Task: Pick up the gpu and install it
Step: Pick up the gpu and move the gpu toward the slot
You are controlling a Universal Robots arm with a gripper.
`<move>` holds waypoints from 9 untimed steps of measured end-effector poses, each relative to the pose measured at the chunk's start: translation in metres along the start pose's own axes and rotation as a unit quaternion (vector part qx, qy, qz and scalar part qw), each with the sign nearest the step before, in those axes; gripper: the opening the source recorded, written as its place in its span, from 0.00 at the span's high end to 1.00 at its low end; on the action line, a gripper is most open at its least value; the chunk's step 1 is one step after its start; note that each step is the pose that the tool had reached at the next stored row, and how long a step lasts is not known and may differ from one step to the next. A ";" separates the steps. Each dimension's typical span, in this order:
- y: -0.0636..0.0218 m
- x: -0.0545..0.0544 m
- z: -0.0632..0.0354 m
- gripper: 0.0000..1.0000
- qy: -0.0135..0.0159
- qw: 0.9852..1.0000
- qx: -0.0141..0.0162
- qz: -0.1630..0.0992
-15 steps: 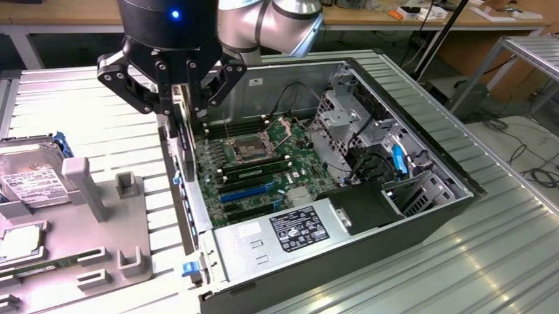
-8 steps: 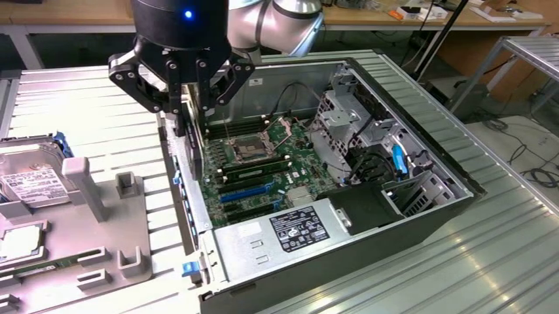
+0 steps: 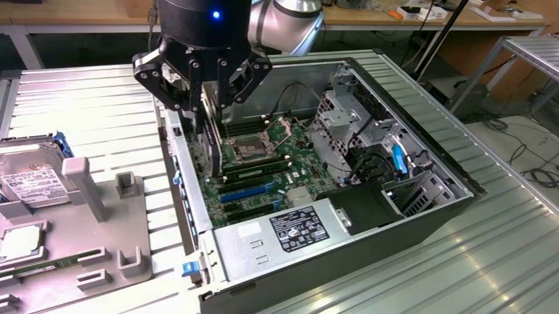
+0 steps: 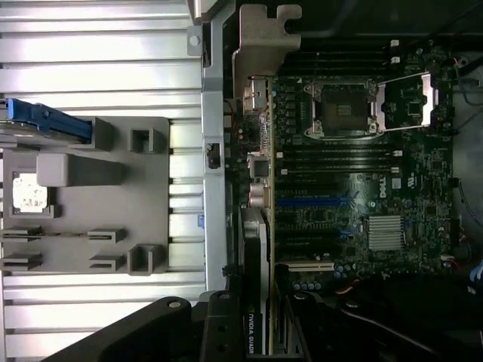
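The gripper (image 3: 208, 91) hangs over the open computer case (image 3: 367, 268), at the side of the case toward the exterior view's left, and its black fingers (image 3: 179, 82) are closed about halfway, pinching the gpu (image 3: 212, 140) by its two flat faces. The card hangs edge-on below the jaws, long side pointing down toward the motherboard (image 3: 292, 147), just beside the case's metal rear wall and next to the CPU socket (image 3: 248, 149). Its lower end comes close to the board, but I cannot tell whether it touches. The blue expansion slots (image 3: 245, 191) nearer the power supply (image 3: 279, 235) are bare. The exterior view also takes in the ribbed metal tabletop (image 3: 489, 261), with a hard drive (image 3: 31, 186) near its edge on the exterior view's left and a grey fixture tray (image 3: 105, 261) beside the case. The wrist view looks along the card from the jaws: the finger (image 4: 220, 332) on one face is a dark shape, a white NVIDIA label (image 4: 250, 335) runs along the card's cooler, and the silvery mounting bracket (image 4: 260, 45) stands at the card's far end, against the rear wall. From here the board is seen flat, with a finned heatsink (image 4: 385, 232) and a white slot (image 4: 306, 265) beside the card
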State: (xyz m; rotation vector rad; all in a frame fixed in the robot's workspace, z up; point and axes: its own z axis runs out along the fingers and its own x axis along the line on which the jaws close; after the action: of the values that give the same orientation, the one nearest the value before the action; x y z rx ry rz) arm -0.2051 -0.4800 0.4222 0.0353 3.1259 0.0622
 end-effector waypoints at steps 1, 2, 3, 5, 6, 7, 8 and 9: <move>0.0000 -0.002 0.0001 0.73 0.000 1.000 0.000 -0.001; 0.0001 -0.003 0.0002 0.73 0.000 1.000 0.000 -0.001; 0.0001 -0.005 0.0002 0.73 0.000 1.000 0.000 -0.002; 0.0002 -0.008 0.0004 0.73 0.000 1.000 0.000 -0.003; 0.0002 -0.010 0.0004 0.73 0.000 1.000 0.000 -0.003; 0.0003 -0.012 0.0005 0.73 0.000 1.000 0.000 -0.004; 0.0003 -0.013 0.0006 0.73 0.000 1.000 0.000 -0.004; 0.0003 -0.015 0.0007 0.73 0.000 1.000 0.000 -0.005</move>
State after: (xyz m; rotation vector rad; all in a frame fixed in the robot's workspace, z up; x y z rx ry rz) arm -0.1901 -0.4800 0.4217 0.0195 3.1262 0.0623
